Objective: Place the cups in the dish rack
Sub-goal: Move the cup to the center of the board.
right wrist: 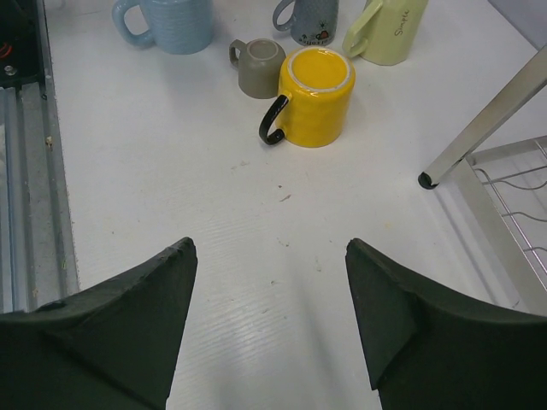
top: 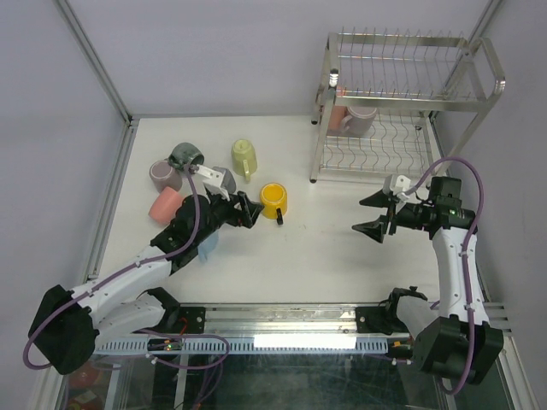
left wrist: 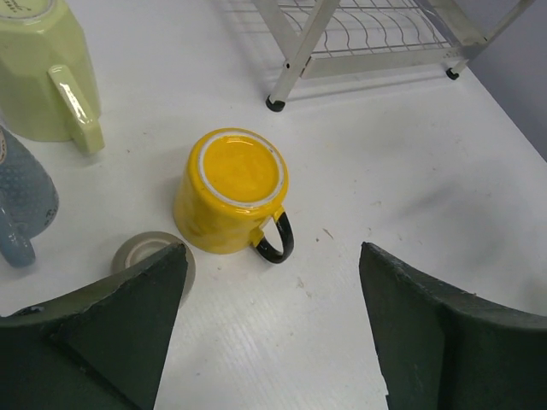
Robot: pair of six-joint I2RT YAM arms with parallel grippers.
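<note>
A yellow cup (top: 273,201) with a black handle stands upside down mid-table. My left gripper (top: 248,211) is open just left of it, the handle close ahead between the fingers in the left wrist view (left wrist: 272,254). More cups lie behind at left: pale yellow-green (top: 244,158), dark grey-green (top: 185,155), mauve (top: 164,176), salmon pink (top: 164,205), light blue (top: 208,245). The chrome dish rack (top: 402,94) stands at the far right with a pink cup (top: 338,117) and a mauve cup (top: 359,121) on its lower shelf. My right gripper (top: 369,213) hangs open and empty in front of the rack, facing the yellow cup (right wrist: 316,85).
A small taupe cup (left wrist: 141,252) sits partly behind my left finger. A rack leg (right wrist: 479,128) stands close on the right of my right gripper. Frame posts and grey walls bound the table on both sides.
</note>
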